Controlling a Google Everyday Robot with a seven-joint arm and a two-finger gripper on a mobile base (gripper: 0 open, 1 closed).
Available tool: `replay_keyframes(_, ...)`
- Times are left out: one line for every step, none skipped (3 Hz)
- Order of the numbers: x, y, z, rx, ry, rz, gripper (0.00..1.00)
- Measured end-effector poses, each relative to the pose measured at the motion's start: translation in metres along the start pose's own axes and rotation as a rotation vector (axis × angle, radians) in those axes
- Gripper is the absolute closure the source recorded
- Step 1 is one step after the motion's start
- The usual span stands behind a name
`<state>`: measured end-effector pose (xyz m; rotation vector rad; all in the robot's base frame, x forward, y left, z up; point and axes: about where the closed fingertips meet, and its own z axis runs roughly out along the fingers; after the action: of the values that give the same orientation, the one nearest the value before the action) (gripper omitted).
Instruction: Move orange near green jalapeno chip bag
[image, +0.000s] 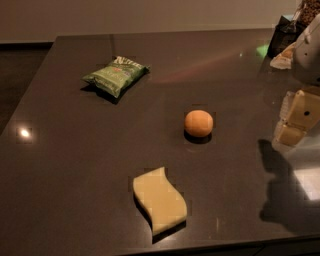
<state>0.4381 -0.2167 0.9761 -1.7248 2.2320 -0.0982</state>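
The orange (198, 123) is a small round fruit sitting on the dark table (75, 165), right of centre. The green jalapeno chip bag (116, 75) lies at the back left, with white lettering at its far end and a small red mark. The two are well apart. My gripper (295, 119) hangs above the table at the right edge of the view, to the right of the orange and clear of it. It holds nothing that shows.
A pale yellow wavy-edged sponge (159, 199) lies near the table's front edge, in front of the orange. Dark containers and a pale wrapper (286, 37) stand at the back right corner. The arm's shadow (285, 185) falls on the table's right side.
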Motion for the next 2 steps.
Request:
replay_keyframes(0.0,0.0,0.0,0.0,0.0,0.0,0.0)
replay_keyframes(-0.0097,-0.0053,0.0096,-0.008,-0.032,0.01,0.0)
